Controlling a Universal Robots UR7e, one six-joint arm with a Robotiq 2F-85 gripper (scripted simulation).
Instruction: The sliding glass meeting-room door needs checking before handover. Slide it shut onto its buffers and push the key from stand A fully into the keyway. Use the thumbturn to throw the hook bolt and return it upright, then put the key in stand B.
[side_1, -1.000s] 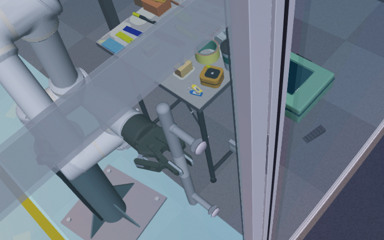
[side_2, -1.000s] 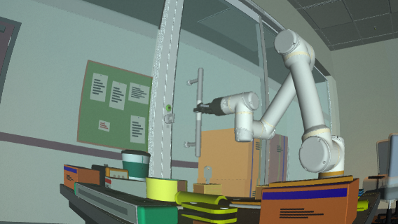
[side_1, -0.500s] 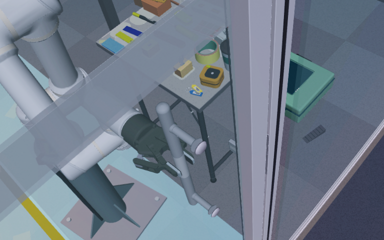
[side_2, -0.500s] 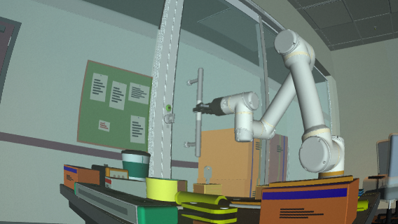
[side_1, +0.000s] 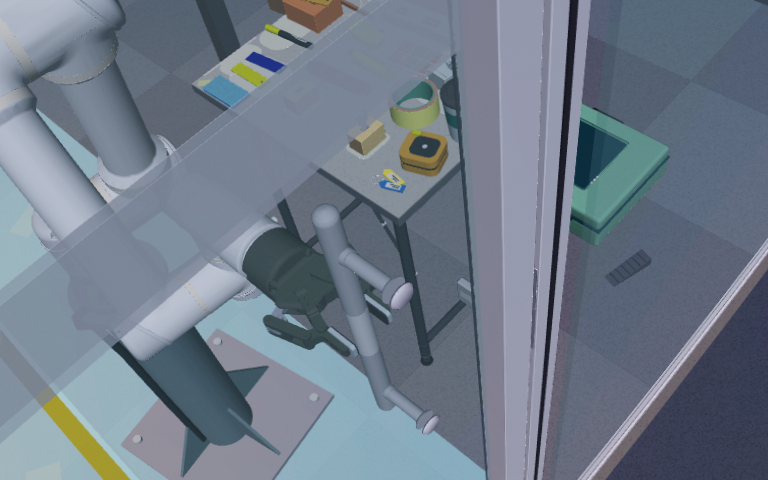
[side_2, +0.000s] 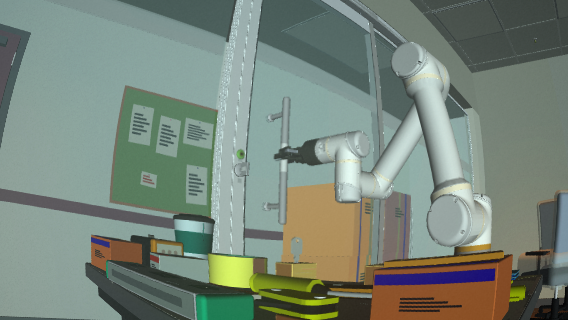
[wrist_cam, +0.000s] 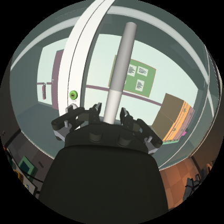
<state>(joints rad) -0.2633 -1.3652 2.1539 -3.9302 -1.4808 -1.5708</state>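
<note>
The lower part of the door's pull bar (wrist_cam: 118, 76) is hidden behind my gripper body in the wrist camera. The grey vertical bar (side_1: 354, 308) (side_2: 284, 160) stands off the sliding glass door on two posts, and my gripper (side_1: 345, 328) (side_2: 283, 155) (wrist_cam: 110, 119) is open around its middle, holding nothing. The door's pale stile (side_2: 232, 125) stands against the frame. On it sit the green-ringed keyway (side_2: 240, 153) (wrist_cam: 73, 94) and the thumbturn (side_2: 242, 169) just below. A silver key (side_2: 296, 248) stands upright in a tan stand (side_2: 296, 270) on the near table.
The glass panel (side_1: 283, 170) lies right behind the bar. A small table (side_1: 396, 164) beyond it carries a tape roll (side_1: 415, 105), a tape measure (side_1: 423, 151), a wooden block (side_1: 368, 137) and key tags (side_1: 391, 181). A green bin (side_1: 614, 170) sits on the floor.
</note>
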